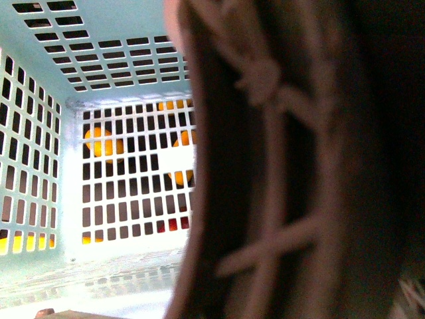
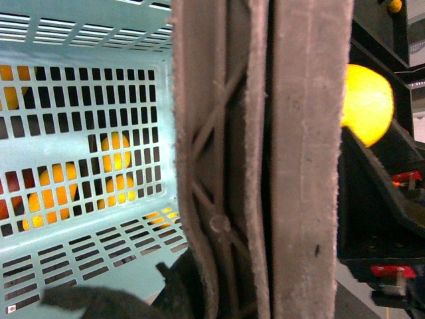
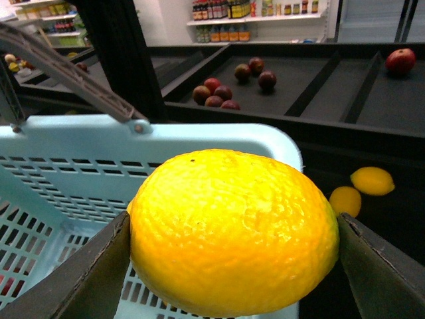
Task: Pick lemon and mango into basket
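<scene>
My right pincer grips the lemon by the basket, with a dark fruit-strewn table and shelves behind; I cannot tell my left pincer's state.

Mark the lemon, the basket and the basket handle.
lemon (image 3: pixel 232 229), right wrist view, middle of its pitted skin.
basket (image 3: pixel 199 135), right wrist view, top rim.
handle (image 2: pixel 305 166), left wrist view, flat brown face of the band.
</scene>
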Robot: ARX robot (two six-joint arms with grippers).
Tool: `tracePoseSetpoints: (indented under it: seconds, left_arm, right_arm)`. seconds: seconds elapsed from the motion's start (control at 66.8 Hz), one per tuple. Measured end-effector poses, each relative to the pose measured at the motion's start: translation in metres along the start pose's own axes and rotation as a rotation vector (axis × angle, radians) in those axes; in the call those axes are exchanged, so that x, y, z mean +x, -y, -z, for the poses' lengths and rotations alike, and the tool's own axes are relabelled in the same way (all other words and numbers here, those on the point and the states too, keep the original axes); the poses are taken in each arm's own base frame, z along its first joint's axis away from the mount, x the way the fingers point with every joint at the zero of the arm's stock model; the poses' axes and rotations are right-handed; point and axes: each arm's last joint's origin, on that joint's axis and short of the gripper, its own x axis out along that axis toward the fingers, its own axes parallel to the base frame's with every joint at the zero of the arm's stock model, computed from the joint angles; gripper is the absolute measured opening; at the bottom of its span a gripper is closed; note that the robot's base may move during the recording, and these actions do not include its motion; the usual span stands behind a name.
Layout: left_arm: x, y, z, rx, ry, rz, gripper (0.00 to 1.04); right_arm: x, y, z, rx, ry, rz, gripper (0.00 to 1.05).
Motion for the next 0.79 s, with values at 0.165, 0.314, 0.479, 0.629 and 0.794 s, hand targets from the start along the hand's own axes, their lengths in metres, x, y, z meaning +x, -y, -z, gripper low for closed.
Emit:
tracePoseSetpoints:
  seconds: [0.165, 0.314, 0.479, 0.629, 0.794]
  left_arm:
    - [0.000, 0.000, 0.000, 0.000, 0.003, -0.003, 0.15]
    - [0.000, 0.000, 0.000, 0.000, 0.002, -0.002, 0.15]
    - [0.000, 0.000, 0.000, 0.000, -0.001, 0.001, 0.15]
    - [0.000, 0.000, 0.000, -0.002, -0.006, 0.003, 0.15]
    - [0.000, 0.000, 0.000, 0.003, 0.004, -0.006, 0.15]
  right_arm:
    - [0.021, -0.005, 0.006, -0.003, -0.026, -0.001, 0.82]
    - [0.022, -0.005, 0.002, -0.001, -0.013, 0.004, 0.95]
    - [0.013, -0.002, -0.003, -0.001, -0.002, 0.023, 0.96]
    - [0.001, 0.004, -0.011, 0.000, 0.021, 0.066, 0.96]
    - [-0.020, 0.022, -0.019, 0.039, 0.035, 0.224, 0.96]
